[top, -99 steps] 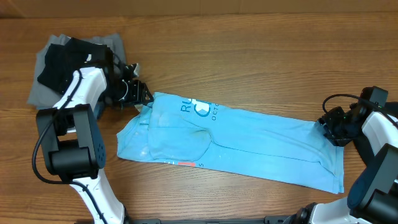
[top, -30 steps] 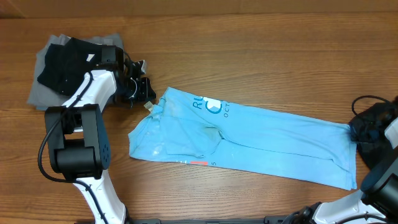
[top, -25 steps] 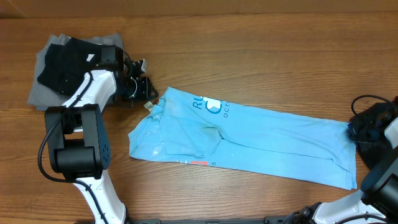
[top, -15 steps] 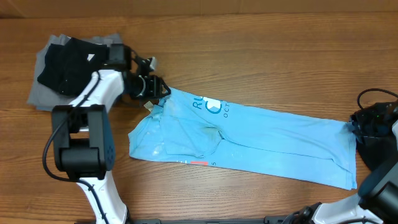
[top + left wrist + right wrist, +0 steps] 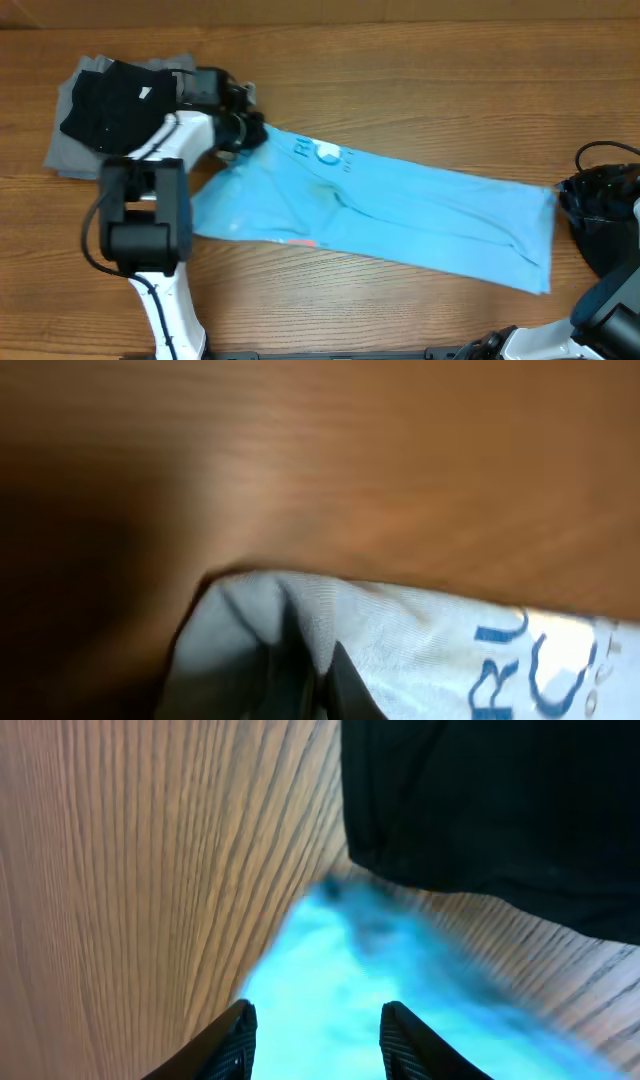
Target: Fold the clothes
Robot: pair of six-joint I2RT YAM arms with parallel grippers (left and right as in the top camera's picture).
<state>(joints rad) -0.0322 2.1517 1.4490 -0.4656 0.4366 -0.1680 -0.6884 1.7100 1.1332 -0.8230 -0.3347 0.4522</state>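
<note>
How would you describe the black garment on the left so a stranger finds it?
Go to the wooden table's far left corner, past the long blue shirt. The black garment lies there atop a grey piece; the darker of the two, with a small white tag.

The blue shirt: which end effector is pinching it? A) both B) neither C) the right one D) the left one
D: the left end effector is shut on a corner of the blue shirt, while the right end effector has its jaws apart.

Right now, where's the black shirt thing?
The black garment lies upper left in the overhead view, on top of a grey piece, close to the left gripper.
</note>
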